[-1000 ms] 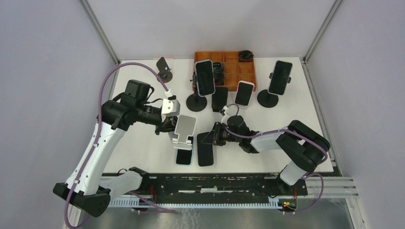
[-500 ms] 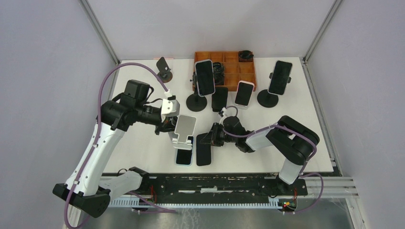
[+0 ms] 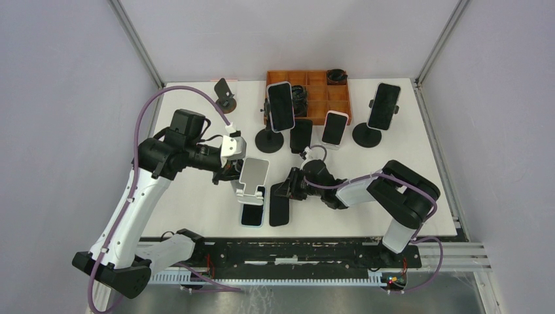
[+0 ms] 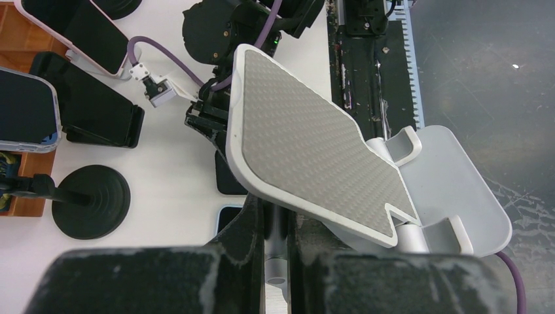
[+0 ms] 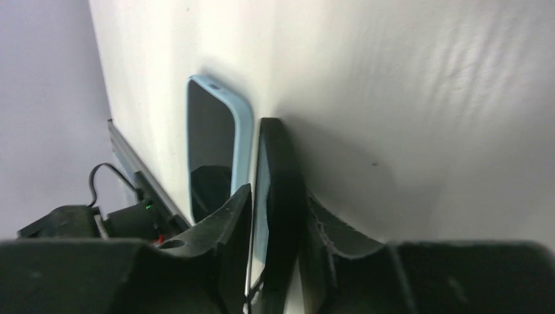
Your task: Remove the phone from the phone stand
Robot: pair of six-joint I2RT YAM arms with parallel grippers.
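The silver phone stand (image 3: 252,174) has no phone on its grey plate (image 4: 307,137). My left gripper (image 4: 280,219) is shut on the stand's metal stem from behind, holding it up above the table's front centre. A black phone (image 3: 280,208) lies tilted on the table just right of the stand. My right gripper (image 3: 286,190) sits low over its far end, its fingers on either side of the phone's edge (image 5: 278,170). A blue-cased phone (image 3: 252,214) lies flat beside it, in front of the stand, also seen in the right wrist view (image 5: 211,144).
An orange compartment tray (image 3: 340,98) sits at the back. Phones stand on black round-based stands at back centre (image 3: 280,104) and back right (image 3: 383,104). A white phone (image 3: 335,127) and a dark phone (image 3: 301,134) stand between them. A small empty black stand (image 3: 224,91) is at back left.
My right gripper and the black phone have shifted a little to the left, closer to the blue-cased phone. The left arm and the stand have not moved.
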